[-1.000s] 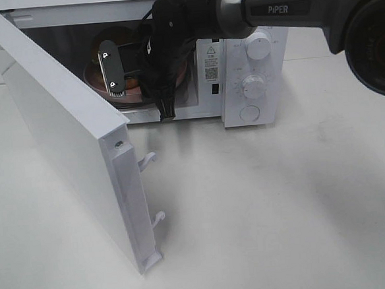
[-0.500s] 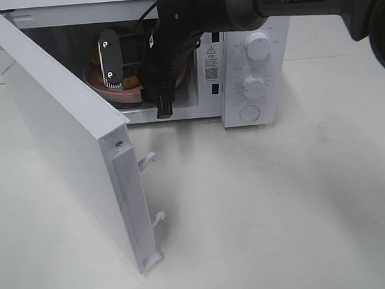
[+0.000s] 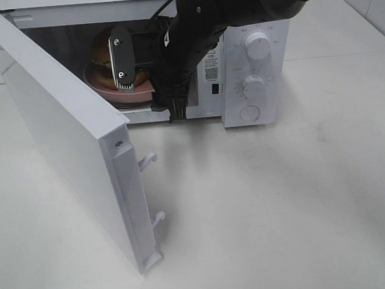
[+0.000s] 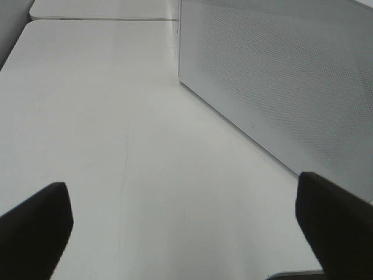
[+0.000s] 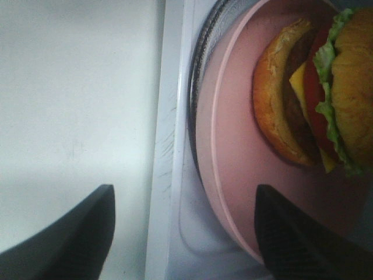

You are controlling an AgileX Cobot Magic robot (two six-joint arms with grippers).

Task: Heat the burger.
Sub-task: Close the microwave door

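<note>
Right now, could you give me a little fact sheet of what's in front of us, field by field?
Microwave: white, two knobs, standing on the table
Door: swung wide open
Burger: inside the microwave, sitting on a pink plate
Right hand: open, at the microwave's mouth over the plate's rim, holding nothing
Left hand: open, low over the table, holding nothing

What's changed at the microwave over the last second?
The right gripper opened and shifted slightly rightward in the high view, uncovering the burger; it now grips nothing. The pink plate with the burger stays inside the microwave, the door stays open, and the left gripper stays open.
</note>
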